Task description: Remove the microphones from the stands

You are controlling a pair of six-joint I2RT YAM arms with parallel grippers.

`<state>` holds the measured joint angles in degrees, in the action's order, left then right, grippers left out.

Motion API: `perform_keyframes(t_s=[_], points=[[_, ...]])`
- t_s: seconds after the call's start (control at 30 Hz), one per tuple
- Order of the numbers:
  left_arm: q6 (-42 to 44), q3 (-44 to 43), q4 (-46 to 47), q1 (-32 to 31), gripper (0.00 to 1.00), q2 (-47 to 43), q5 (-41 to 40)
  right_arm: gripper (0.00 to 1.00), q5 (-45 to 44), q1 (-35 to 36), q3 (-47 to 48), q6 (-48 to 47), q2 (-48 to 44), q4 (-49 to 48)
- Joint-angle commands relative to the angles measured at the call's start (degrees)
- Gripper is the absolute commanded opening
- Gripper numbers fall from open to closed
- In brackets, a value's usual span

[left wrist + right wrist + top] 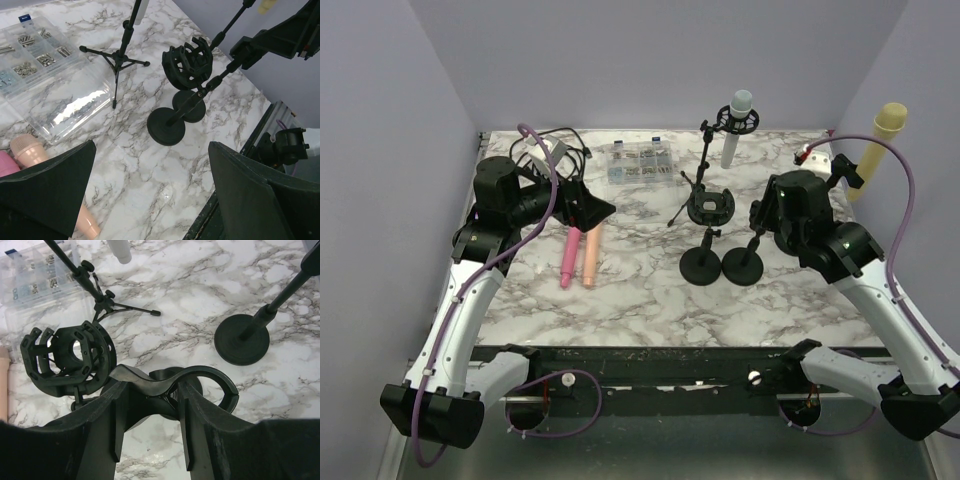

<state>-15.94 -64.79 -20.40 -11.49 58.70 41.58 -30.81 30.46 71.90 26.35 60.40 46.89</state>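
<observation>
A white microphone (pixel 736 128) stands in a shock mount on a tripod stand (pixel 703 165) at the back; the left wrist view shows its tripod (pixel 117 57). A yellow microphone (pixel 879 140) sits in a black clip at the far right. My right gripper (pixel 760 215) (pixel 150 390) is shut on the empty clip (pixel 200 377) of a round-base stand (pixel 743 266). Beside it stands an empty shock mount (pixel 710 207) (pixel 65 357) on its own stand. My left gripper (pixel 590 208) (pixel 150 150) is open and empty above the table.
A pink microphone (pixel 569 257) and a peach one (pixel 591 254) (pixel 30 150) lie left of centre. A clear screw box (pixel 640 165) (pixel 45 65) and cables (pixel 555 150) sit at the back left. Another round stand base (pixel 242 340) stands by the right arm.
</observation>
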Motion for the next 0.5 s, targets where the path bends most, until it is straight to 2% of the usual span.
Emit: perform_keyframes(t_s=[0.0,0.3,0.47], points=[[-0.1,0.4,1.0,-0.1,0.98,-0.2,-0.5,0.49,2.2,0.3,-6.4,2.2,2.5,10.0],[-0.1,0.8,1.0,-0.1,0.99,-0.7,-1.8,0.55,3.0,0.3,-5.4,3.1,2.3,9.1],[-0.5,1.0,1.8,-0.2,0.99,-1.4,-1.2,0.61,3.0,0.3,-0.3,2.3,2.8,8.3]])
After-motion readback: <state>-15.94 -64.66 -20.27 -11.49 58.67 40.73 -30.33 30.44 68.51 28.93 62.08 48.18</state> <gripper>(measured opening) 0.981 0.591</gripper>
